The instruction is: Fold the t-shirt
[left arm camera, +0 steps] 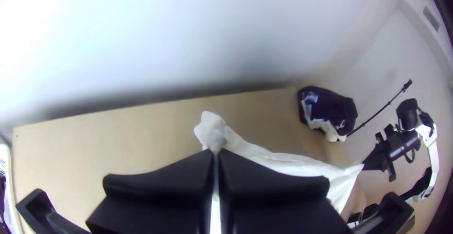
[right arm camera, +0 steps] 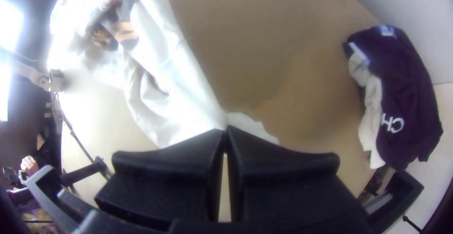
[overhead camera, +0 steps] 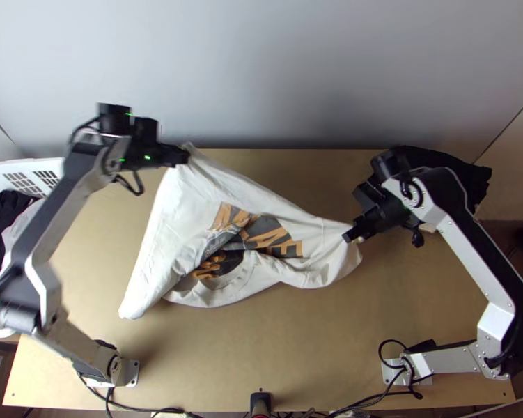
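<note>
The left gripper point(overhead camera: 181, 155) has its two broad fingers closed together on the white t-shirt point(overhead camera: 181, 209), a small tuft of cloth poking out past the tips. The right gripper point(overhead camera: 350, 235) is pinched shut too, holding another part of the shirt's edge, with a flap showing beyond its tips in its own wrist view. Which parts of the shirt they have, I can't tell.

The left arm point(overhead camera: 56, 209) reaches up to the far edge of the wooden table point(overhead camera: 261, 355), its gripper pointing inward. The right arm point(overhead camera: 473, 258) bends outward, then turns back in, its gripper nearer the table's middle and angled toward the near side.

Between them the shirt stretches along a slanting upper edge; below that it is bunched — the orange and dark print crumpled into folds — and one end trails toward the left arm's base.
</note>
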Robot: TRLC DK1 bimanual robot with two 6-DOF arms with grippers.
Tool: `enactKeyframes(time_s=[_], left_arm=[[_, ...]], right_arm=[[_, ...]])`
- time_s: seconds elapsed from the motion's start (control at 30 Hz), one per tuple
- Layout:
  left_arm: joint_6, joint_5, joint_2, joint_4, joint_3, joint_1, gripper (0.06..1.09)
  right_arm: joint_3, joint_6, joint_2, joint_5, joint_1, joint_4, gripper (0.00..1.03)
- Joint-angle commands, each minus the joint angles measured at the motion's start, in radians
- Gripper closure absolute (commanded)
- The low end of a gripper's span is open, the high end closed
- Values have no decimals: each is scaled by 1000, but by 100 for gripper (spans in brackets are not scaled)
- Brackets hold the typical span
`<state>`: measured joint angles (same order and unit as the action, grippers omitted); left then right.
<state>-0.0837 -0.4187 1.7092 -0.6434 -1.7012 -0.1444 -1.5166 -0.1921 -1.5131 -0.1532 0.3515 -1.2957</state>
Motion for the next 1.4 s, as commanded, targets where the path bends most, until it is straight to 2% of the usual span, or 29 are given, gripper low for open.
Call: enactKeyframes(time_s=[0.0, 0.4, 0.67, 0.87, 1.37], left_arm=[[-45, 4, -345, -6, 25, 28, 105], [-48, 35, -704, -62, 11, 147, 105], [-28, 40, -812, -61, -135, 249, 105], [-21, 40, -887, -39, -166, 312, 105], [-28, 40, -915, -1, -327, 353, 105]], right_arm=[[-191, -12, 42, 87, 49, 3, 100], [-439, -46, 116, 245, 138, 27, 100], [-482, -156, 235, 425, 215, 176, 100], [-501, -217, 344, 451, 224, 322, 100], [-585, -343, 490, 466, 222, 426, 100]])
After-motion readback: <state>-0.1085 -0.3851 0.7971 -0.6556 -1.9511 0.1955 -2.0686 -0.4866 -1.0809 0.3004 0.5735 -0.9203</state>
